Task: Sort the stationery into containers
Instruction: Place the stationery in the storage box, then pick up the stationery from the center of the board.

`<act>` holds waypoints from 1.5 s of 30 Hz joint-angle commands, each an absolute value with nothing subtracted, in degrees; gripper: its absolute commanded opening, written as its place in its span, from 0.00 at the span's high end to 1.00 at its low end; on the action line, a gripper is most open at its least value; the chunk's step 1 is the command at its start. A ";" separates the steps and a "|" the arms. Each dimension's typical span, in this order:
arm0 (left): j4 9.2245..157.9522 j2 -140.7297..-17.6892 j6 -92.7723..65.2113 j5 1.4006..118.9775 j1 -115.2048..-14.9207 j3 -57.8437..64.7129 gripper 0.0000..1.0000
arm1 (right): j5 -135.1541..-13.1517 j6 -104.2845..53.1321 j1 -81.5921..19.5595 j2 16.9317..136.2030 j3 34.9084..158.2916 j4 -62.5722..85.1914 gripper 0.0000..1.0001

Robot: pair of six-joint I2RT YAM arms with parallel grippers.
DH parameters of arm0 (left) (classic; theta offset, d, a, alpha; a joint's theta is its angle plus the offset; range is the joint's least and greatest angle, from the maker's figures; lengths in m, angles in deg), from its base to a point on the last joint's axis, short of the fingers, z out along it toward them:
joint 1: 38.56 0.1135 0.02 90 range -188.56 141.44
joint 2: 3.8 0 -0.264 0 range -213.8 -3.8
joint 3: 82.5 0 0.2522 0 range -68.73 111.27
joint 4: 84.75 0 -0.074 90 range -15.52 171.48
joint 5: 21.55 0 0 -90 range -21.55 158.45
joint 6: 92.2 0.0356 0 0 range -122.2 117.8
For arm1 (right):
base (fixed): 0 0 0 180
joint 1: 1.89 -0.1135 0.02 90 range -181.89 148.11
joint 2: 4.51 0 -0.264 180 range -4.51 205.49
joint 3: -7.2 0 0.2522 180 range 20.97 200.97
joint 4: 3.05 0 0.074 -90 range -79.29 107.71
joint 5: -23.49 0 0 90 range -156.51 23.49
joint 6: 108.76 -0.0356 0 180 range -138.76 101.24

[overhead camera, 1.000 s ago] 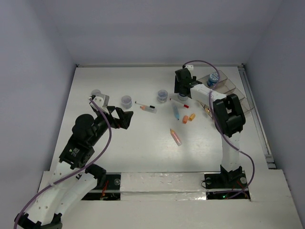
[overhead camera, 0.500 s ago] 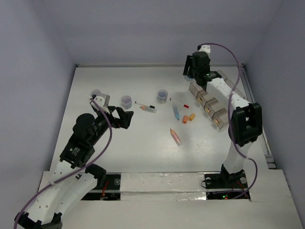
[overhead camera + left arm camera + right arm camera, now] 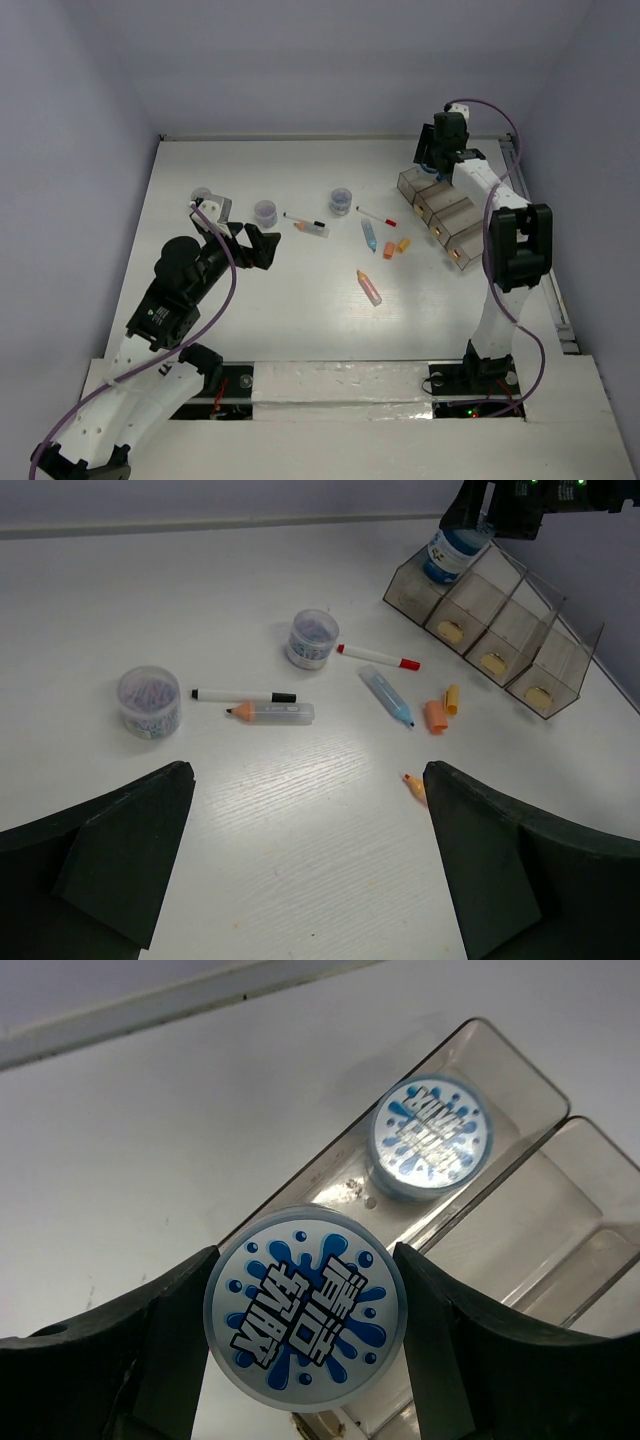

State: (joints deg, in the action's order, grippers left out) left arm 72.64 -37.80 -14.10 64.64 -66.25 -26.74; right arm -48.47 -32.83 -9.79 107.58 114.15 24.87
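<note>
Jar (image 3: 305, 1308) sits gripped between right fingers (image 3: 170, 1350) (above tray (image 3: 560, 1210) holding 2nd jar (image 3: 430, 1138)).

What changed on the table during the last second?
The right claw swung right and farther back; it now holds a jar over the tray's far compartment, where a second jar sits. The left claw and scattered pens stayed put.
</note>
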 commanded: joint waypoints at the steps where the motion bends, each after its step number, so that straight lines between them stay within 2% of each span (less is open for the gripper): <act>1: 75.24 -38.08 -13.63 65.02 -66.51 -26.90 0.01 | -48.93 -31.50 -10.24 107.72 118.00 22.49 0.62; 9: 75.24 -38.17 -13.63 65.02 -65.99 -26.90 0.01 | -49.28 -32.47 -10.24 109.13 116.95 22.67 0.61; 11: 75.24 -38.17 -13.63 65.02 -65.99 -26.90 0.01 | -49.02 -32.56 -10.24 109.13 116.59 22.84 0.56; 12: 75.24 -38.17 -13.71 65.02 -65.99 -26.90 0.01 | -49.02 -32.56 -10.24 109.13 116.42 22.76 0.52; 15: 75.24 -38.26 -13.63 64.93 -65.99 -26.90 0.01 | -49.55 -32.47 -10.24 109.30 116.42 23.02 0.28; 16: 75.24 -38.17 -13.71 65.02 -65.99 -26.90 0.01 | -49.46 -32.47 -10.24 109.22 116.42 23.02 0.11; 17: 75.24 -38.08 -13.63 64.94 -65.99 -26.90 0.01 | -49.81 -32.21 -10.24 109.04 116.42 23.02 0.02; 18: 75.24 -37.99 -13.71 64.93 -65.99 -26.90 0.01 | -49.99 -31.95 -10.24 108.61 116.59 23.11 0.00; 26: 75.24 -38.08 -13.63 64.85 -65.99 -26.90 0.01 | -56.65 -31.69 -11.73 100.88 112.21 20.74 0.00; 31: 75.24 -38.34 -13.63 64.67 -65.99 -26.90 0.01 | -61.06 -29.31 -21.72 98.05 108.95 21.26 0.00; 35: 75.24 -38.26 -13.80 64.67 -65.46 -26.90 0.01 | -61.76 -28.87 -26.92 100.77 109.99 24.42 0.00; 45: 75.25 -37.73 -13.71 64.32 -65.46 -26.90 0.01 | -63.70 -28.96 -30.27 110.88 116.50 29.87 0.00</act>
